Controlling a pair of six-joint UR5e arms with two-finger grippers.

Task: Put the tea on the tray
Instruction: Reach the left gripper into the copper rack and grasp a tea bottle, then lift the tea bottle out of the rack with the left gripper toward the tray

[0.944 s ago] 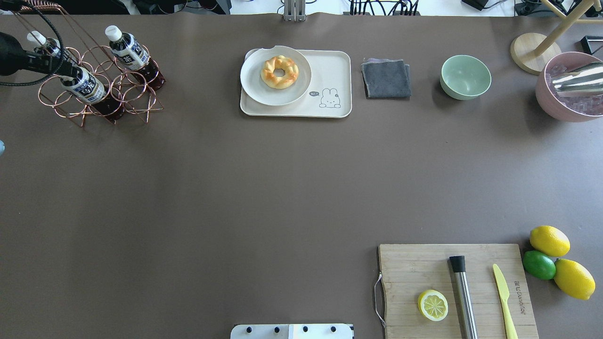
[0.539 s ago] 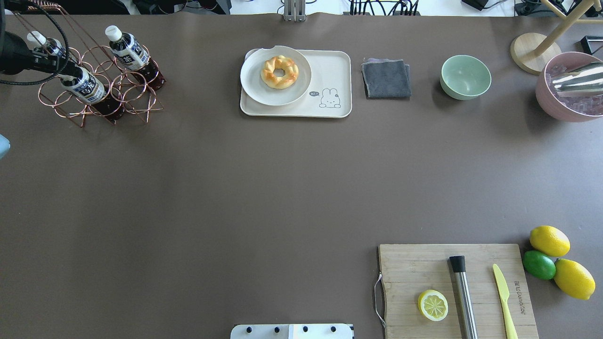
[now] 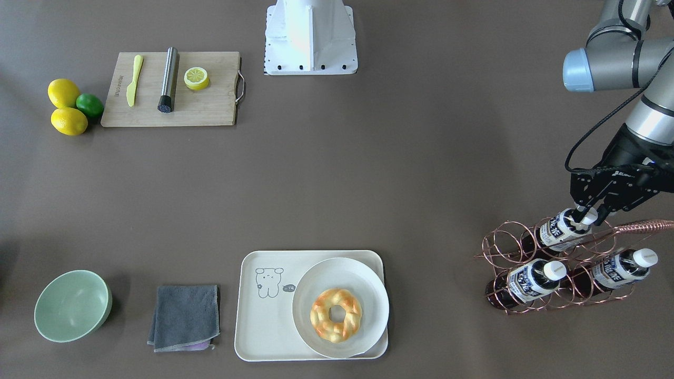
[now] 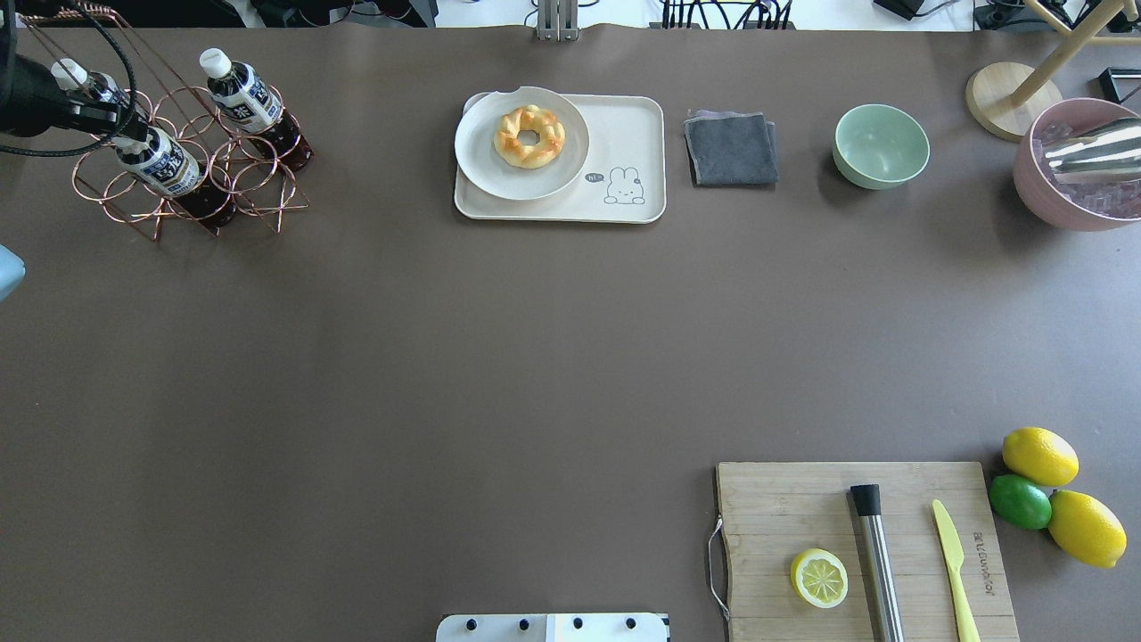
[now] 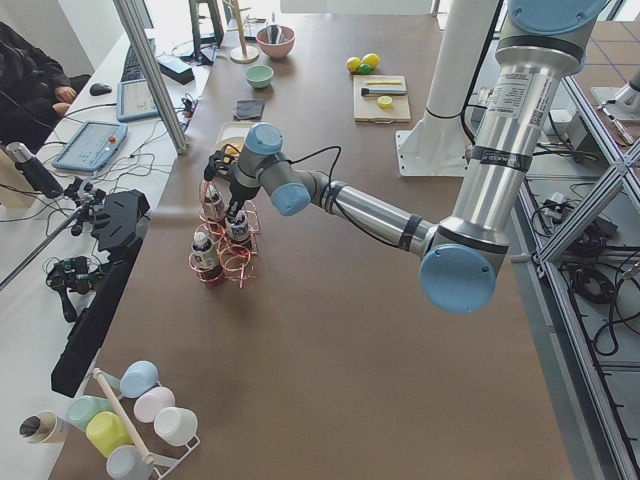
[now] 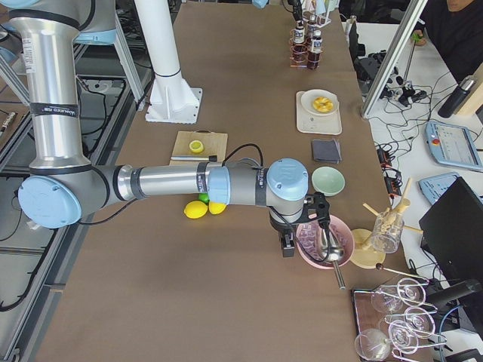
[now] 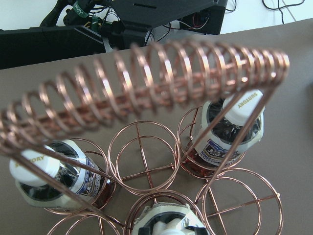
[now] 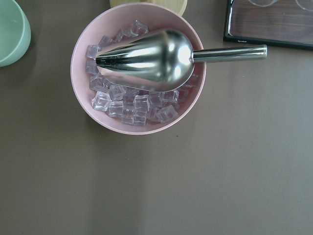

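Three tea bottles lie tilted in a copper wire rack (image 4: 258,192) at the far left. My left gripper (image 4: 125,127) is shut on the cap of the nearest tea bottle (image 4: 162,165), which rests in its ring; from the front, the fingers (image 3: 579,209) straddle its white cap (image 3: 588,216), which also shows at the bottom of the left wrist view (image 7: 164,220). The cream tray (image 4: 624,134) with the cartoon sits mid-table at the far side. My right gripper (image 6: 302,226) hovers over the pink ice bowl (image 8: 139,68); I cannot tell whether it is open or shut.
A round white plate (image 4: 481,169) with a donut (image 4: 529,135) covers the tray's left half. A grey cloth (image 4: 731,147) and a green bowl (image 4: 881,145) lie to its right. A cutting board (image 4: 784,499) with lemon half, muddler and knife is near right.
My left gripper has shifted slightly. The elbow has swung a little further into view at the left edge. The bottles and tray have not moved.
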